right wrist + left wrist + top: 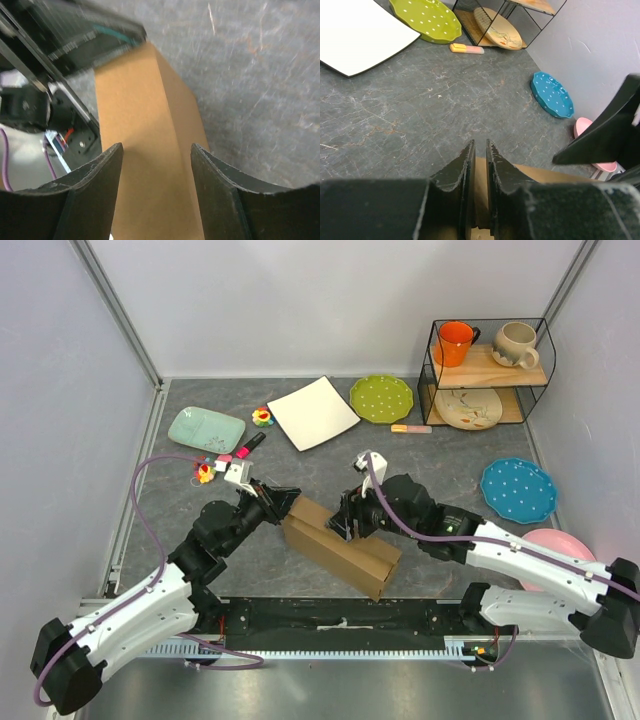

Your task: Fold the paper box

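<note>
**Paper box lying aslant between the two grippers, long axis running from near-right to far-left**

The paper box [340, 545] is shown on the table [300, 465], just beyond the arm bases and roughly midway between them. It has the form of a long, closed-up brown block. Its long axis is set diagonally: the near end points toward the right arm's side and the far end toward the left arm's side.

The right gripper [345, 525] is held above the far half of the box. In the right wrist view its fingers [100, 175] stand apart, and the top face of the box runs lengthwise away between them. The jaws are thus placed to either side of the box's width, not of its length, and no contact with the cardboard can be made out.

The left gripper [284, 500] is met at the far-left end of the box. In the left wrist view its jaws are drawn almost together, and cardboard is seen in the slit between them. They are judged to be clamped on a thin edge there.

The coming move is judged to turn on that end being held while the right jaws are brought in across the width. Farther off, well apart from the box, a white square plate [313, 412] is seen.
</note>
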`<state>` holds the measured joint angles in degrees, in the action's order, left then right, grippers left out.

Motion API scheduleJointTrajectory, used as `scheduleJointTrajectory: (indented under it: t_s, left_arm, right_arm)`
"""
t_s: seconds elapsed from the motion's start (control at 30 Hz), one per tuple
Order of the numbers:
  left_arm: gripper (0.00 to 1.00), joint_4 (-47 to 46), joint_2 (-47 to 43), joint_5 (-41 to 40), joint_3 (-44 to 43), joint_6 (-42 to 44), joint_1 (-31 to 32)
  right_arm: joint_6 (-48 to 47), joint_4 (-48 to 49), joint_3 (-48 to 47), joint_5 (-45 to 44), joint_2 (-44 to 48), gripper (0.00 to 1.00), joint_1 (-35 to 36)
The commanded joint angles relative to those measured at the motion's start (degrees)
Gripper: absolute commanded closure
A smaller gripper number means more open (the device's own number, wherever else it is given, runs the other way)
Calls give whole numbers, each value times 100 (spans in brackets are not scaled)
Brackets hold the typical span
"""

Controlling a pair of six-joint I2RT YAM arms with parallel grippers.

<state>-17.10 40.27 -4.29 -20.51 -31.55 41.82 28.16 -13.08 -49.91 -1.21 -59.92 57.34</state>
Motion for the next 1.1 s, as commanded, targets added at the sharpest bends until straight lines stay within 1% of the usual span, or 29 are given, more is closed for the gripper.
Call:
scheduleJointTrajectory:
  t_s: [0.0,0.2,0.27,0.43,0.53,0.6,0.63,0.77,0.83,0.93,1.0,1.07]
  left_arm:
    - [80,954,86,52,-22,-44,36]
    - [74,1437,139,-54,-593,35,36]
    - [73,1569,130,-220,-769,87,36]
    - [72,1394,139,-344,-1376,290,28]
    - [75,1297,410,-169,-1727,378,28]
    - [79,1332,586,-2,-1868,325,28]
    - [81,1341,718,208,-1869,290,28]
    - [86,1175,825,613,-1396,-122,28]
    - [86,1052,781,693,-860,-246,28]
    - [87,1007,614,509,-235,-536,28]
    - [87,963,465,447,11,-563,28]
    - [87,981,377,308,12,-537,28]
  right_arm:
    - [-127,113,394,482,-151,36,84]
    - [-171,69,684,429,-99,37,102]
    - [-188,34,676,394,-107,37,102]
    - [-223,-10,667,297,-116,37,102]
    - [-223,-10,676,280,-125,37,110]
    - [-215,-10,693,262,-125,37,102]
    - [-215,-19,693,253,-125,37,102]
    - [-223,-28,702,227,-99,37,102]
    - [-223,-71,667,218,-64,37,102]
    - [-223,-124,588,218,-20,37,102]
    - [-241,-151,527,218,-2,37,110]
    - [-259,-212,360,157,16,37,110]
